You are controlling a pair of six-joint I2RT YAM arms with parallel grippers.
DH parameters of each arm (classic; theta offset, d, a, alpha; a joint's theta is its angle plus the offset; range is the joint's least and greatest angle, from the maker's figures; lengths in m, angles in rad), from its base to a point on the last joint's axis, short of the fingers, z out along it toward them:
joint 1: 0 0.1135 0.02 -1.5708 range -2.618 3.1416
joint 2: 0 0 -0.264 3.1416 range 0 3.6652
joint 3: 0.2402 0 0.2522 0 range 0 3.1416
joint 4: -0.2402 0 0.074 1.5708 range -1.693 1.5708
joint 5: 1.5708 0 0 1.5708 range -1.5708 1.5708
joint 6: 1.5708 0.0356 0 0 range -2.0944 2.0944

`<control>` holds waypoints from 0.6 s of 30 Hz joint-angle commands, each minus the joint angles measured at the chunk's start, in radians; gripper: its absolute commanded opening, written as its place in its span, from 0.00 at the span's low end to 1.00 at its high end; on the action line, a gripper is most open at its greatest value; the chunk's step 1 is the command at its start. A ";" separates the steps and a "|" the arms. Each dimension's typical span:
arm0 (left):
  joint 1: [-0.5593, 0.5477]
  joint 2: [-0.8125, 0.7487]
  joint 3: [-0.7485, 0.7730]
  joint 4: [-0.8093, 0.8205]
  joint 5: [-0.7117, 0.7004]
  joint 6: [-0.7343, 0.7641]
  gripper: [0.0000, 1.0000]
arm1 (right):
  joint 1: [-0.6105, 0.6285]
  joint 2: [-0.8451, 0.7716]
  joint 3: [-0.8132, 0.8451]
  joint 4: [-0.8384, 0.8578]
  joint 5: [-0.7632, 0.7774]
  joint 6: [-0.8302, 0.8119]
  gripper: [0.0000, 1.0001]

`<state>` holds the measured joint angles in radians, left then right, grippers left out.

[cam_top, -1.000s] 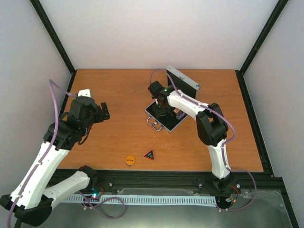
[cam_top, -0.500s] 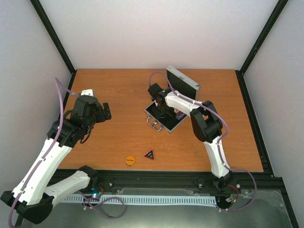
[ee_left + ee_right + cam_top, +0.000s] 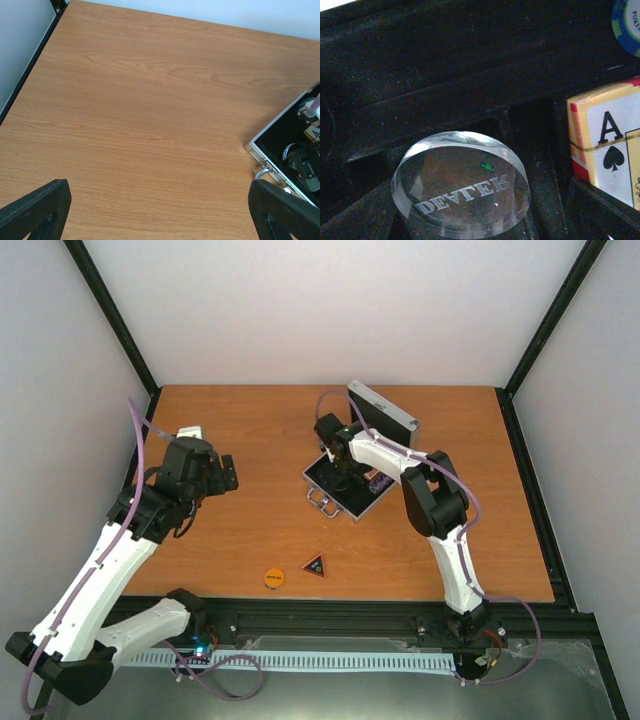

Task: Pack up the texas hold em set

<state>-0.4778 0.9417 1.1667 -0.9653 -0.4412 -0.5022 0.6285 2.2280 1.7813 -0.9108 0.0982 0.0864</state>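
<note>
The silver aluminium case (image 3: 322,502) lies open mid-table, its lid (image 3: 384,406) raised behind it. My right gripper (image 3: 345,475) reaches down into it. In the right wrist view the clear disc (image 3: 461,185) rests on the black lining (image 3: 445,60), and my right gripper (image 3: 477,200) stands open around it, with its fingers (image 3: 600,212) apart from the disc. A pink-white card pack (image 3: 612,150) and a blue-white poker chip (image 3: 629,25) lie beside it. The orange disc (image 3: 274,577) and black-red triangle (image 3: 314,565) sit near the front edge. My left gripper (image 3: 218,475) hovers open over bare wood at the left, holding nothing.
The left wrist view shows wooden table (image 3: 150,115) with the case's corner and metal handle (image 3: 264,172) at the right. Black frame posts and white walls bound the table on three sides.
My right gripper has opened and let go of the clear disc inside the case. The left arm has crept slightly towards the case.
</note>
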 commanded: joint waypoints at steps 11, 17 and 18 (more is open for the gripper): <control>0.004 0.005 0.007 0.034 0.005 0.001 1.00 | 0.012 -0.152 0.055 -0.033 -0.136 -0.021 0.92; 0.004 0.022 0.004 0.046 0.013 0.002 1.00 | 0.009 -0.085 0.130 -0.054 -0.190 -0.043 0.89; 0.005 0.025 0.007 0.045 0.014 0.003 1.00 | 0.007 -0.067 0.142 -0.054 -0.202 -0.045 0.89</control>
<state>-0.4778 0.9539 1.1667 -0.9493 -0.4362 -0.5018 0.6353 2.1143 1.8748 -0.9463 -0.0444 0.0650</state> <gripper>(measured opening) 0.998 0.894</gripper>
